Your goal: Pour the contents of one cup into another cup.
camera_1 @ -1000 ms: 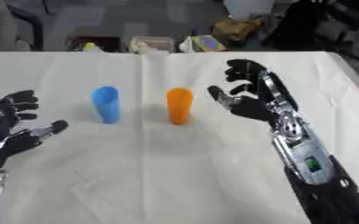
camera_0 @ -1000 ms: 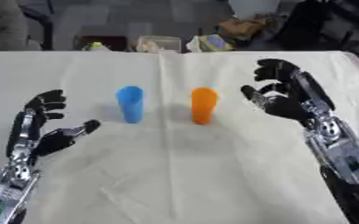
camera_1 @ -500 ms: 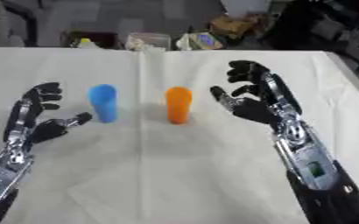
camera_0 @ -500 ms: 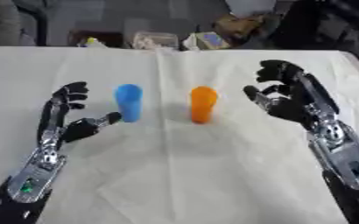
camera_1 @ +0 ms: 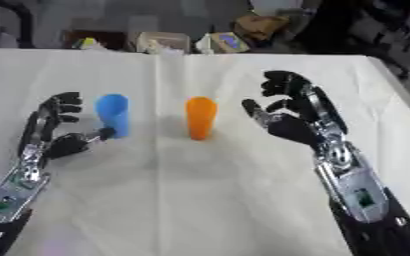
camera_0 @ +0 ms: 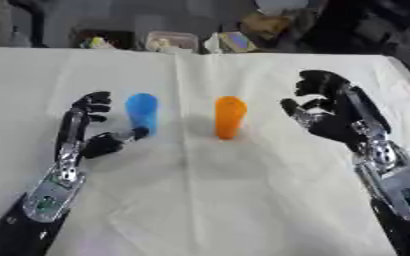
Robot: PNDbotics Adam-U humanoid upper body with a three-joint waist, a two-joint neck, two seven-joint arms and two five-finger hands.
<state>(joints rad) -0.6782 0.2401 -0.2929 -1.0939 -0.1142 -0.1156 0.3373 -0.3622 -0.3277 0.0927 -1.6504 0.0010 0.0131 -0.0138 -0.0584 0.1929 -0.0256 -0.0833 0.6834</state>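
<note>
Left eye view is showing a table covered with a white cloth (camera_0: 243,200), and two cups are standing on it near the middle. The blue cup (camera_0: 142,113) is standing upright on the left side, and the orange cup (camera_0: 229,116) is standing upright just to the right of it — the two are apart, with a strip of bare cloth between them. What is inside the cups I cannot tell.

The left hand (camera_0: 88,131) is coming in from the lower left and is standing just beside the blue cup, on its left side. Its fingers are relaxed and slightly bent, pointing to the right, and the thumb is reaching toward the lower part of the blue cup. The thumb tip is at the cup's base, but whether it is really touching I cannot tell. The hand is not closing around the cup; it is released and is holding nothing.

The right hand (camera_0: 329,116) is coming in from the right side and is hanging to the right of the orange cup, with a clear gap between them. Its palm is facing the cup, the fingers are curving a little at the top, and the thumb is pointing toward the orange cup — this hand is also released and empty.

At the far edge of the table, some boxes and small items (camera_0: 178,41) are lying, too blurred to name.
</note>
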